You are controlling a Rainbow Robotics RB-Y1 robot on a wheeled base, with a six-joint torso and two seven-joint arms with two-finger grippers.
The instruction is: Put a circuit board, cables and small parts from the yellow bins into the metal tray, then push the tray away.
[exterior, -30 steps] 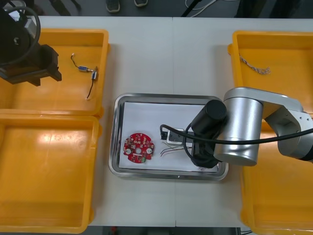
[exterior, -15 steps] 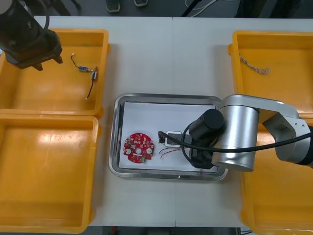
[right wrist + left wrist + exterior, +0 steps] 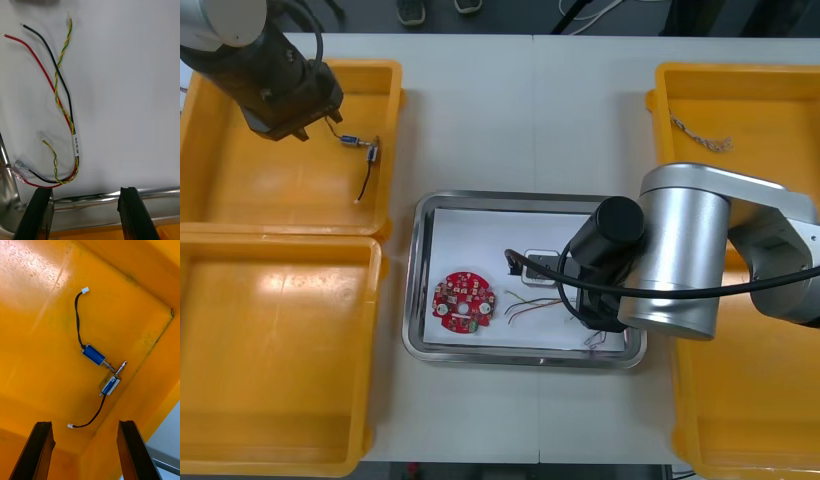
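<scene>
- The left gripper hung wide open and empty in the 10 o'clock yellow bin, with small metal parts at its 3 o'clock.
- The round red circuit board lay at the metal tray's 8 o'clock.
- The right gripper, spread open and empty, hovered at the tray's 5 o'clock over loose cables.

Bulky silver right arm with round black cap, looped black cable; flat black fingers.
</scene>
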